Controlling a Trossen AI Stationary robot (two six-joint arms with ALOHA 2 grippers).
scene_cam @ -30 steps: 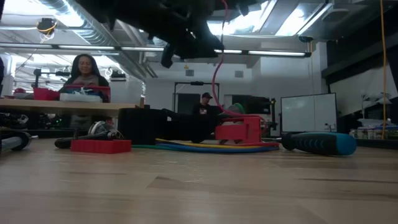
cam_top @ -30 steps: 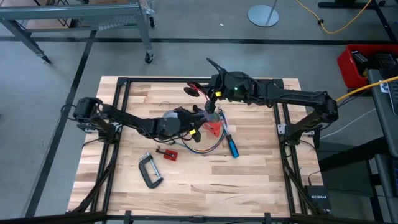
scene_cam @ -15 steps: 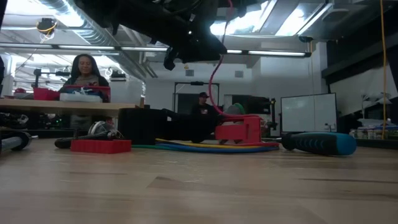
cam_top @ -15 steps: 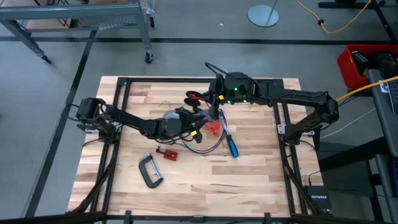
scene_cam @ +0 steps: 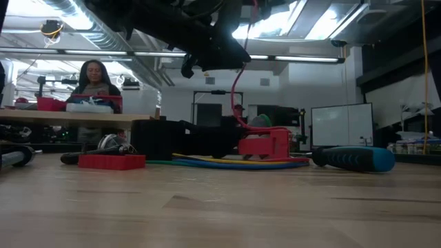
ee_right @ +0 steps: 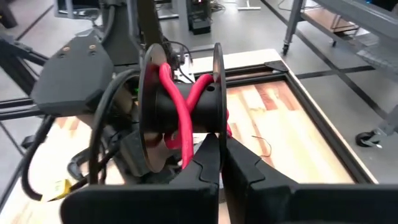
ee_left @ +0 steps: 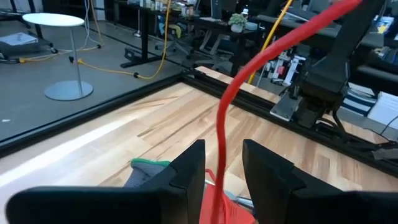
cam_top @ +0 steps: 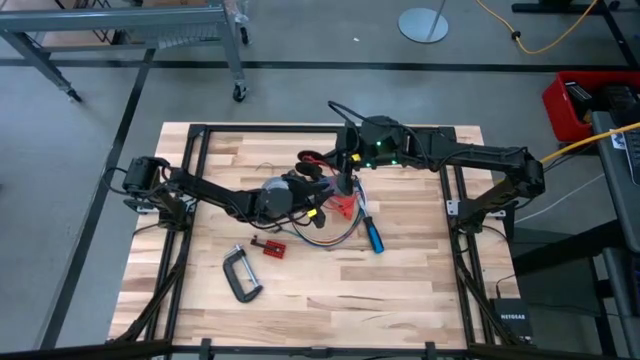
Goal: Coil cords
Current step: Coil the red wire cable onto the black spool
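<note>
A black spool (ee_right: 180, 106) wound with a red cord (ee_right: 184, 127) hangs over the table's middle (cam_top: 312, 160). My right gripper (ee_right: 222, 155) comes from the right side and is shut on it. From the spool the red cord (scene_cam: 236, 96) drops in a curve to a red plastic block (scene_cam: 265, 145) on the table. My left gripper (ee_left: 222, 165) stands open just near of the spool (cam_top: 322, 190). The red cord (ee_left: 224, 124) runs up between its fingers; I cannot tell whether it touches them. A loop of multicoloured cord (cam_top: 330, 235) lies flat on the table. My right gripper pinches the rim of one spool flange (ee_right: 219, 127) between its two fingers. It comes from the table's right, slanting a little downward. The spool is lifted clear of the table with its axis about level, and the red cord trails down from it.
A blue-handled screwdriver (cam_top: 372, 236) lies right of the cord loop. A dark grey C-clamp (cam_top: 240, 273) and a small red part (cam_top: 268, 247) lie nearer the front left. A black frame (cam_top: 190, 200) rims the table. A person (scene_cam: 95, 79) sits behind a bench beyond the table.
My right gripper has swung about at the wrist, carrying the spool a little toward the near edge and closer to my left gripper. The hanging red cord's curve has shifted with it.
</note>
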